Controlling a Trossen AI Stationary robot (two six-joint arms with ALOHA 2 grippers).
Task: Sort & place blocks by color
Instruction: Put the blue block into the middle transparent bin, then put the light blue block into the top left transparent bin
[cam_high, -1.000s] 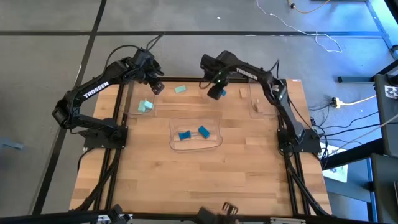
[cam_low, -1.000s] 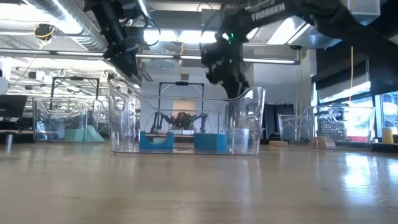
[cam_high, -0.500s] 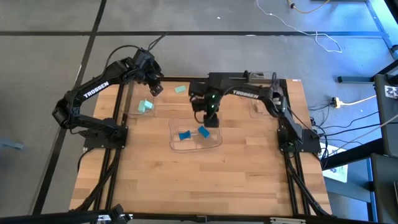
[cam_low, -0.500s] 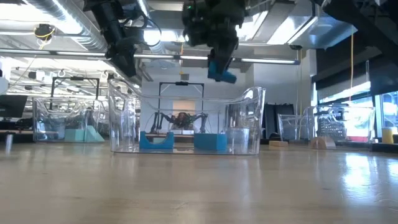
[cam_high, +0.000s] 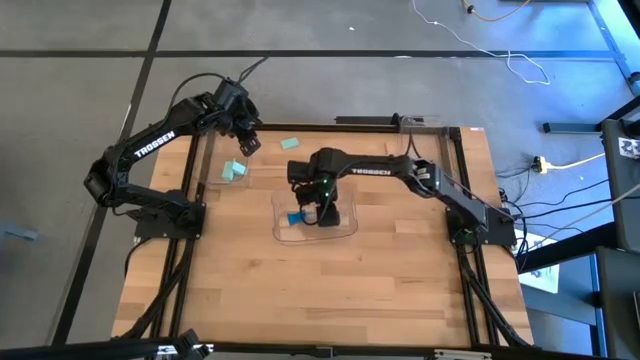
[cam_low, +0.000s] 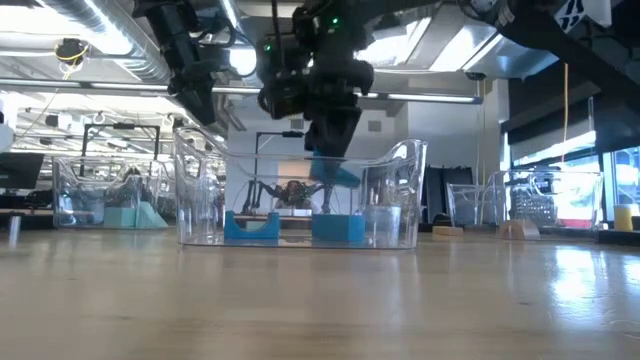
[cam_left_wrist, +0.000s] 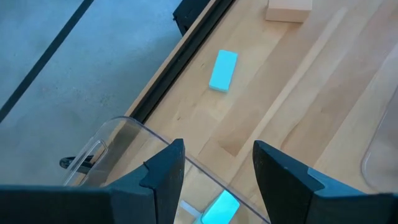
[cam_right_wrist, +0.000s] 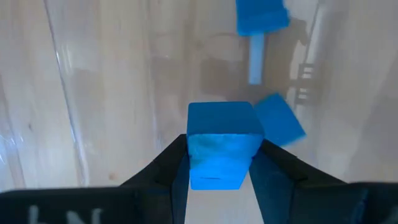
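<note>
My right gripper hangs over the clear centre tray, shut on a bright blue block. In the low view this block sits between the tray's walls, above the floor. Two more blue blocks lie on the tray's floor under it. My left gripper waits open over the left tray's far rim. A mint block lies in that tray, and another mint block lies flat on the table near the far edge. A tan block lies farther along. My right gripper pinches the blue block's two opposite side faces between its fingers. It comes from above, pointing down into the centre tray. The block is lifted clear of the tray floor and of the two blocks lying there.
A third clear tray stands toward the table's right side, with tan pieces near it. The table's dark frame runs along the far edge. The near half of the wooden table holds nothing that shows.
My right gripper has carried the blue block from near the table's far edge toward the near side and left. It has come down until the block is between the centre tray's walls. It has stayed shut on the block.
</note>
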